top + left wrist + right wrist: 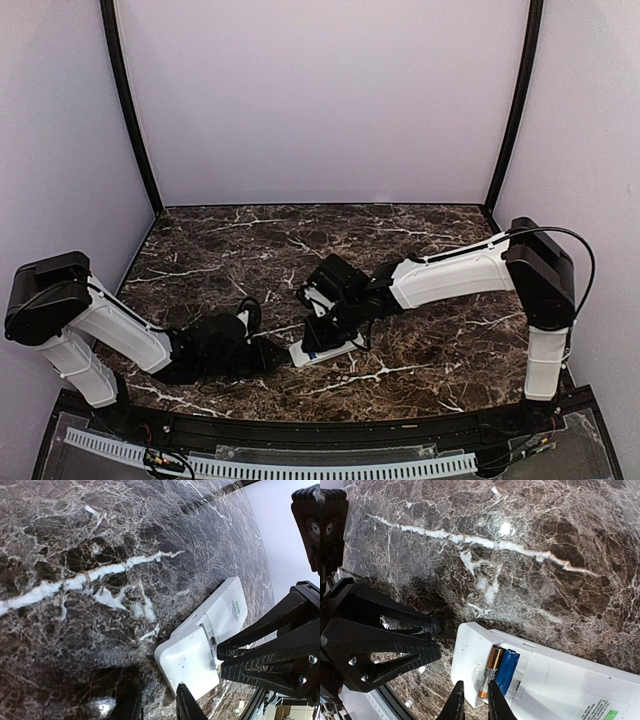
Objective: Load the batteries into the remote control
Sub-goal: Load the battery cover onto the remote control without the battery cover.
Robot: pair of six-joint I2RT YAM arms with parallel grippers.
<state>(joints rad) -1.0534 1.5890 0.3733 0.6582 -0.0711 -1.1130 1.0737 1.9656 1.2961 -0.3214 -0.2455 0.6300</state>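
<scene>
The white remote control (560,685) lies back-up on the marble, its battery bay partly uncovered. Two batteries sit side by side in the bay, a tan one (490,672) and a blue one (506,672). A flat white cover (470,655) lies over the remote's end, partly over the bay. My right gripper (474,690) hovers over the cover's edge by the tan battery, its fingers almost together and gripping nothing. My left gripper (155,695) stands at the cover's (190,660) outer end, slightly open, one fingertip (184,692) touching that end. In the top view both grippers meet at the remote (335,350).
The dark marble table (230,245) is bounded by pale walls at the back and sides. A black rail (300,430) runs along the near edge. Each arm's gripper fills the side of the other's wrist view.
</scene>
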